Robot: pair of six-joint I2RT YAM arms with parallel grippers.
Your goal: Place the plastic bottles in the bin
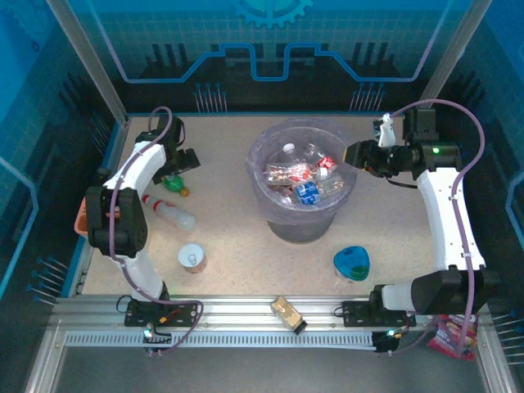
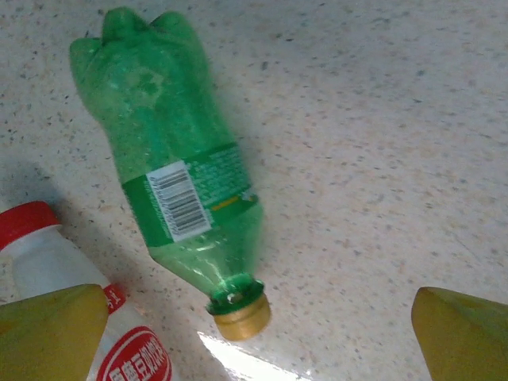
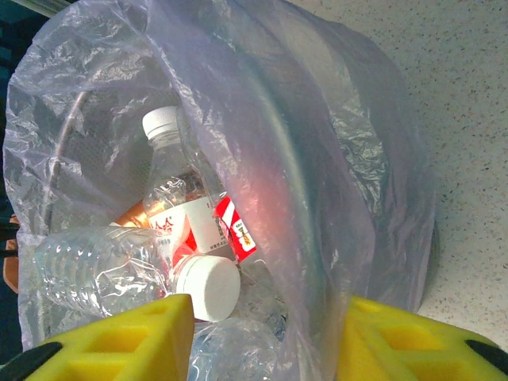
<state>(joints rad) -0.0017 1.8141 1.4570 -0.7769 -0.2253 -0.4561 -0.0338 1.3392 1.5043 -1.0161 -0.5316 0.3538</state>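
The green bottle (image 2: 171, 159) lay flat on the table (image 2: 381, 119), its long axis slanting, cap toward the wide-open, empty left gripper (image 2: 258, 313) and base away, while the right gripper (image 3: 266, 317) hung part-open, holding nothing, over the bin (image 3: 373, 175) of plastic bottles (image 3: 182, 206).

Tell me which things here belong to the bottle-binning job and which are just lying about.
Job: green bottle, white red-capped bottle, binned bottles, bin.
Lying about: tin can, blue dish, brown packet, orange basket.
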